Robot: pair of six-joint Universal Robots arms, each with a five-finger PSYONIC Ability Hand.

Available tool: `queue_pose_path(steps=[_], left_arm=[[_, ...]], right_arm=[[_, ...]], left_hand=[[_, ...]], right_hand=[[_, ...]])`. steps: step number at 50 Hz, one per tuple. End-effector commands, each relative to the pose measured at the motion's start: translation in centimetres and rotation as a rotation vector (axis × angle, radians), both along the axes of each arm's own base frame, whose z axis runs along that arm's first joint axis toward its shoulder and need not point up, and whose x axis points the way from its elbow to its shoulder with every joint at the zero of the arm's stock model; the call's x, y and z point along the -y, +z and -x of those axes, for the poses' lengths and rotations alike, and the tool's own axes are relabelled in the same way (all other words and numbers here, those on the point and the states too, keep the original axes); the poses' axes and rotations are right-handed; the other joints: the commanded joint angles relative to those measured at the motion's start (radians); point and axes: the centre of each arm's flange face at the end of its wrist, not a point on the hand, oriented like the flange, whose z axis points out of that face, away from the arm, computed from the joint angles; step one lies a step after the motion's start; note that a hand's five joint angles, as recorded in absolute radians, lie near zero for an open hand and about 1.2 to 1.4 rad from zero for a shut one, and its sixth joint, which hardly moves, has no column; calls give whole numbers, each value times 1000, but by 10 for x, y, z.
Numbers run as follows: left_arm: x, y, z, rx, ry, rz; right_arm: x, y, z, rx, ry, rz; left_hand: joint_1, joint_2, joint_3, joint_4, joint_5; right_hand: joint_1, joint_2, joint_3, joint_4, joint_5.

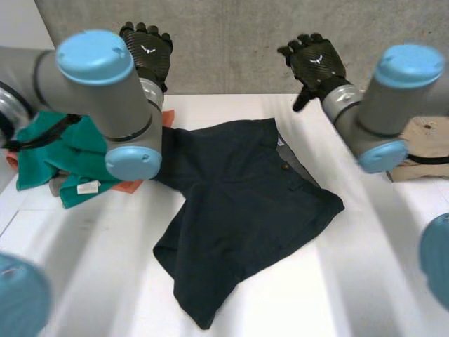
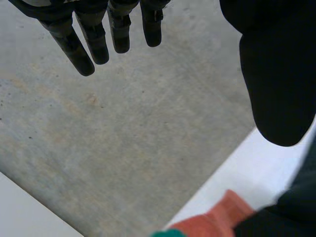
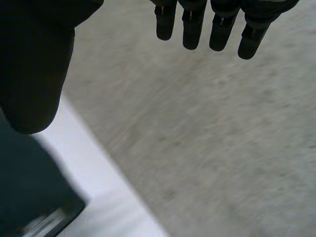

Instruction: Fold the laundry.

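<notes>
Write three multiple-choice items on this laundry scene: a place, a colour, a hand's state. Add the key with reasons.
1. Where do the dark shorts lie? A. spread on the table B. on the floor C. over an arm
2. What colour is the cloth under the green garment? A. orange B. yellow C. purple
3. How is the right hand? A. shut on the shorts B. shut, empty C. open, empty
Key: 1 A: they lie flat on the white top. 2 A: an orange edge shows beside the green. 3 C: its fingers are straight, touching no cloth.
</notes>
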Motion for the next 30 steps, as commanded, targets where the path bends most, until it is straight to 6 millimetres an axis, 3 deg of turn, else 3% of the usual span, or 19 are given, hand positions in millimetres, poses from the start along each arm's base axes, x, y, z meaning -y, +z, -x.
queue_pose_path(steps=[1, 6, 9, 15, 24, 30], left_arm=[[-83, 13, -20, -2, -136, -239], [-137, -3, -39, -25, -206, -492], [-170, -21, -51, -64, -252, -688], [-228, -59, -65, -103, -344, -960], [-266, -81, -77, -51, -350, -918], [-271, -87, -76, -39, -316, -840]], right_arm=[[-37, -2, 43, -282, 112, -197], [-55, -20, 74, -429, 139, -301], [-71, -35, 89, -515, 192, -351], [-95, -58, 106, -576, 309, -400], [-104, -92, 121, -524, 370, -450], [-105, -107, 117, -495, 387, -415]], left_hand=[[-16, -33, -32, -25, -48], [5, -12, -11, -4, -27], [166, 149, 150, 158, 134], [348, 332, 333, 340, 317], [351, 335, 336, 343, 320], [252, 235, 236, 243, 220]], right_hand=[[-51, -37, -32, -33, -48], [-51, -37, -32, -33, -48], [-31, -17, -12, -13, -28], [360, 374, 379, 378, 363], [398, 413, 418, 416, 401], [413, 427, 432, 431, 416]])
